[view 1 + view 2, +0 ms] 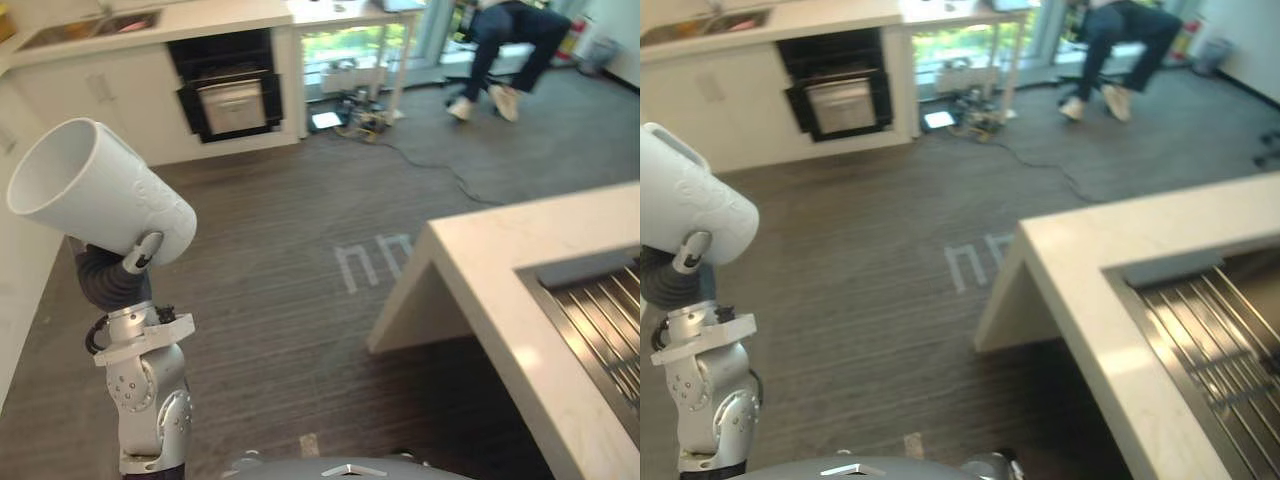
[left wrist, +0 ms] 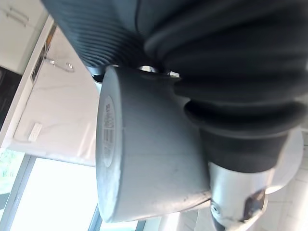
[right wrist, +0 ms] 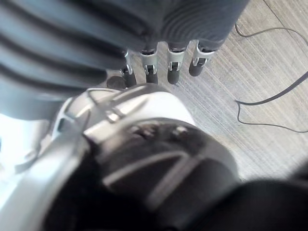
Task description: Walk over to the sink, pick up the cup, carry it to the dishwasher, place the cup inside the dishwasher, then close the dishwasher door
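Grey carpet lies beneath the white cup, which is raised and tilted mouth-up, clasped near its base by the left hand. Over the floor the right hand hangs with relaxed, straight fingers. Far ahead the dishwasher stands open, and the sink is close on the right.

We record a dark grey, finely striped floor throughout, with pale tape marks near its middle. A thin black cable trails across it toward a cluster of equipment under a white-legged table. Along the far wall a run of white cabinets stands beneath a pale worktop. Behind the table, tall glazing admits bright daylight. A white-topped surface stands at near right, its corner projecting over the floor. A person in dark clothing and light shoes sits at far right. A white panel borders the left side.
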Controlling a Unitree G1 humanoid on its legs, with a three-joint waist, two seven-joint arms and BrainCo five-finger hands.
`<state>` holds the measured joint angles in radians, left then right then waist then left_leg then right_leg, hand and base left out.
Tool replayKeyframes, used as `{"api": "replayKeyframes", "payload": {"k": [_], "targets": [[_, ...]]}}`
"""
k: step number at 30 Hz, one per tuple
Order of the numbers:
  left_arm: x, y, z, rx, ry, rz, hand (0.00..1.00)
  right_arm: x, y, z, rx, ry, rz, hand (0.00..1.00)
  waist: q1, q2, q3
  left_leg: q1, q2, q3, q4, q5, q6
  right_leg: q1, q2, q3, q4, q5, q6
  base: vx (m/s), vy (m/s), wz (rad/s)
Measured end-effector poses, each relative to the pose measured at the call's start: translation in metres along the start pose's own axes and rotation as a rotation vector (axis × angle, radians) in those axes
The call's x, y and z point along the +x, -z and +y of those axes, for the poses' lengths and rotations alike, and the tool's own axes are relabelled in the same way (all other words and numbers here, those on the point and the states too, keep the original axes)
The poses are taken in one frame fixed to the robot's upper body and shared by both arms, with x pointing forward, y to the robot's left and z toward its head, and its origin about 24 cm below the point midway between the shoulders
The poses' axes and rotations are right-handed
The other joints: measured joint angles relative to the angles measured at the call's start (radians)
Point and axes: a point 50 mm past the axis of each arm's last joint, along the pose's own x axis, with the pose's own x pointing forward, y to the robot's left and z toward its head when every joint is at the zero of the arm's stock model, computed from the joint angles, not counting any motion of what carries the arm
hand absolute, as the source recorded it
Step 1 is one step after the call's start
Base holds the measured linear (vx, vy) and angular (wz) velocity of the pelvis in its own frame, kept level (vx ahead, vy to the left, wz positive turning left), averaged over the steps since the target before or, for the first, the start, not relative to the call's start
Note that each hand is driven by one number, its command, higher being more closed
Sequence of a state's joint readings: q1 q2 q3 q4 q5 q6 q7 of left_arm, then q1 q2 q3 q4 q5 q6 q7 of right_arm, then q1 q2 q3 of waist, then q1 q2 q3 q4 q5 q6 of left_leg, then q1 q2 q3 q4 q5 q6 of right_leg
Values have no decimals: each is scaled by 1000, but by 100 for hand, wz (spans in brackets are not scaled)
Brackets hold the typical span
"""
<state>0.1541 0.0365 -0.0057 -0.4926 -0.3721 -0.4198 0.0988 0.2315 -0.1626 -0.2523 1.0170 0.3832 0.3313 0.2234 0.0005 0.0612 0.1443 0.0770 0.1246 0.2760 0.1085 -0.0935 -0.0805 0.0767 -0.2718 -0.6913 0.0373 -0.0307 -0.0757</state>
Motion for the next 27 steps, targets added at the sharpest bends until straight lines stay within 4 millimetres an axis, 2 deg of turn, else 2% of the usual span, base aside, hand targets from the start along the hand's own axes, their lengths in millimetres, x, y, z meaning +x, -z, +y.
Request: {"api": "replayKeyframes", "payload": {"k": [1, 2, 3, 4, 5, 6, 7, 8, 9, 11, 12, 16, 17, 20, 21, 22, 23, 27], "targets": [[-2, 6, -8, -31, 40, 31, 100, -1, 0, 1, -4, -18, -9, 0, -3, 0, 1, -28, -33, -73, -9, 14, 24, -31, 32, 197, 6, -34, 15, -193, 279, 187], [-5, 13, -13, -66, 55, 61, 100, -1, 1, 2, -1, -27, -9, 0, -6, 4, 2, -41, -54, -123, -17, 26, 41, -45, 67, 342, 10, -59, 54, -96, 205, 174], [-7, 17, -15, -78, 61, 83, 100, -1, 0, 2, -2, -31, -10, 0, -7, 5, 3, -41, -68, -155, -28, 35, 47, -50, 88, 425, 12, -71, 73, -18, 151, 156], [-12, 27, -19, -109, 76, 128, 100, 0, 0, 4, 0, -36, -13, 0, -9, 1, 1, -39, -93, -213, -51, 56, 58, -58, 132, 554, 19, -91, 106, 13, 83, 156], [-16, 35, -24, -127, 94, 172, 100, 0, 0, 5, -1, -37, -17, 0, -9, -3, 0, -37, -113, -262, -81, 74, 63, -67, 165, 645, 26, -96, 118, 27, 46, 148], [-18, 38, -26, -135, 105, 188, 100, 0, 0, 6, -3, -41, -18, 0, -10, -5, -1, -37, -121, -282, -94, 81, 63, -74, 177, 684, 29, -94, 120, 70, -1, 133], [-22, 42, -33, -151, 135, 211, 100, 1, -1, 9, -16, -50, -16, 0, -9, -23, -6, -21, -137, -324, -118, 98, 65, -88, 198, 765, 44, -67, 123, 114, -20, 96], [-23, 42, -35, -153, 148, 218, 100, 1, -1, 10, -18, -53, -18, 0, -10, -32, -9, -16, -144, -342, -129, 109, 57, -91, 203, 793, 57, -30, 123, 172, -49, 106], [-24, 44, -37, -152, 164, 232, 100, 2, 0, 13, -29, -64, -13, 0, -12, -43, -11, -8, -149, -376, -144, 122, 57, -87, 204, 819, 92, -1, 147, 151, -46, 73], [-24, 46, -42, -149, 189, 255, 100, 0, -5, 11, -58, -65, -17, 0, -14, -25, -10, -4, -130, -417, -149, 119, 42, -65, 219, 800, 91, -1, 148, 154, -32, 74], [-23, 48, -44, -146, 197, 266, 100, 0, -8, 12, -71, -68, -21, 0, -2, -21, -11, -2, -115, -417, -149, 116, 37, -50, 227, 771, 81, -1, 148, 128, -64, 54], [-22, 51, -46, -120, 214, 304, 100, 1, -13, 18, -153, -87, -17, 0, 2, -29, -16, -1, -96, -435, -146, 93, 25, -2, 235, 715, 45, -4, 144, 27, -60, 43], [-22, 51, -45, -113, 220, 312, 100, 2, -15, 24, -191, -99, -12, 0, 0, -45, -26, -24, -81, -360, -143, 88, 26, -2, 222, 691, 35, -16, 144, -19, -13, 50], [-23, 51, -45, -110, 228, 319, 100, 3, -20, 31, -228, -98, -13, 0, -1, -60, -29, -73, -65, -220, -106, 86, 32, -2, 191, 635, 16, -38, 135, -26, -5, 64], [-25, 51, -44, -111, 233, 327, 100, 3, -23, 29, -227, -87, -20, 0, -1, -54, -32, -79, -60, -181, -114, 94, 34, 0, 180, 611, 17, -41, 140, -17, 2, 72], [-26, 51, -45, -114, 243, 332, 100, 2, -24, 27, -225, -78, -26, 0, -1, -44, -36, -70, -63, -187, -141, 140, 26, 7, 175, 589, 22, -47, 148, -2, 9, 51], [-36, 60, -38, -72, 329, 385, 100, 8, -25, 43, -198, -77, -35, 0, -36, -101, -77, -32, -98, -222, -196, 237, 26, 45, 156, 567, -5, -42, 166, 2, 3, 23], [-36, 60, -38, -73, 327, 383, 100, 8, -25, 42, -196, -75, -34, 0, -42, -103, -77, -32, -97, -217, -196, 235, 27, 45, 157, 573, -10, -45, 166, 0, 0, -2]]}}
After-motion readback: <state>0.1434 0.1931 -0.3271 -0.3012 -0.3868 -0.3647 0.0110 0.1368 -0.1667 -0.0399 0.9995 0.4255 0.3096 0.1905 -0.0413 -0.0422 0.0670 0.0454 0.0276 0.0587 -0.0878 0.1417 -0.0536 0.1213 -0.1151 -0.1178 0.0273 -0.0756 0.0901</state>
